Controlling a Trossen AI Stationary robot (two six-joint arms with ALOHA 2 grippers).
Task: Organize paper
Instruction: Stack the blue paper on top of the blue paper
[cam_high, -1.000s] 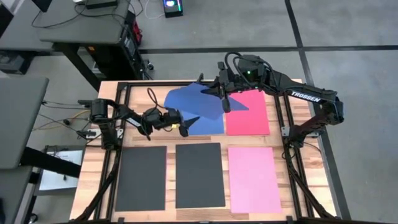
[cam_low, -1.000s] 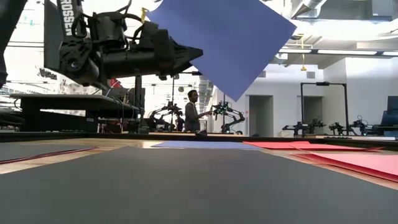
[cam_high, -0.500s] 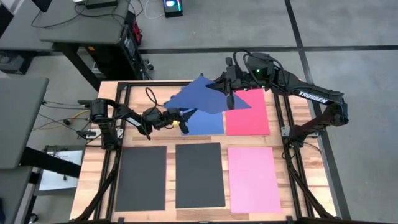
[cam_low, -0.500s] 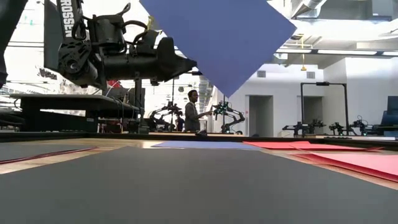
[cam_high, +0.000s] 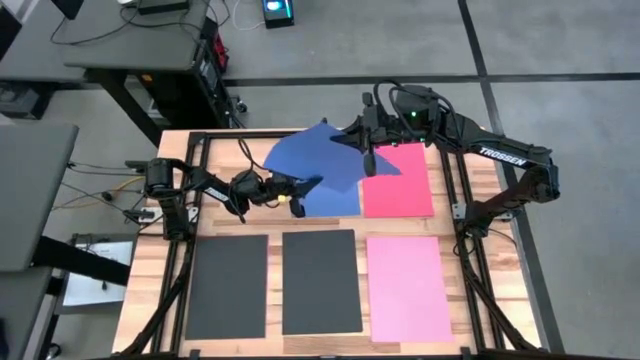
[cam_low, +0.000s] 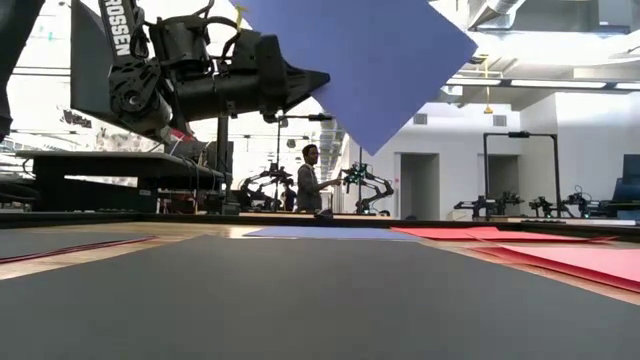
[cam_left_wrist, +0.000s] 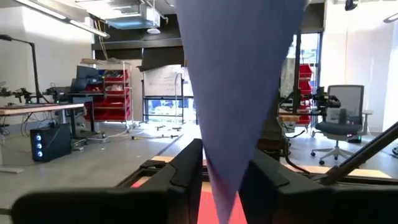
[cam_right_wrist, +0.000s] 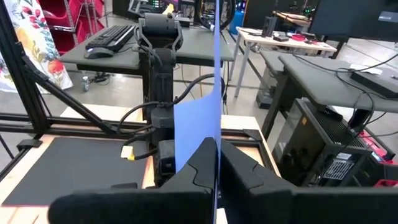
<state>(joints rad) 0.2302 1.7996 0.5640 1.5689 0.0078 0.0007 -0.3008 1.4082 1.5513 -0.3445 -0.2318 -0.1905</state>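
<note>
A blue sheet of paper (cam_high: 315, 160) hangs in the air over the table's far middle, held by my right gripper alone. My right gripper (cam_high: 366, 158) is shut on its upper part. My left gripper (cam_high: 303, 188) reaches in from the left and is closing on the sheet's lower corner. A second blue sheet (cam_high: 335, 203) lies flat on the table beneath it, with a red sheet (cam_high: 398, 190) to its right. Nearer the front lie two dark sheets (cam_high: 227, 285) (cam_high: 320, 282) and a pink sheet (cam_high: 408, 288). My left gripper has the sheet's downward-pointing corner (cam_left_wrist: 222, 180) between its two fingers (cam_left_wrist: 189, 171), which come from the table's left, slanting a little upward. The corner narrows into the gap and leaves some of it open. My right gripper pinches the sheet's upper edge (cam_right_wrist: 216, 146) between its shut fingers, which come about level from the table's right. The sheet shows edge-on there. It hangs below the hold, tilted on one corner and clear of the table.
Black frame rails (cam_high: 190, 200) run along the table's left, right and far sides. Other desks stand beyond the far left corner (cam_high: 140, 50). In the room behind, a person (cam_low: 308, 180) stands by other robot arms.
My left gripper's fingers stood wide apart below the hanging sheet and have now nearly closed on its lower corner. The sheet stays hanging from my right gripper.
</note>
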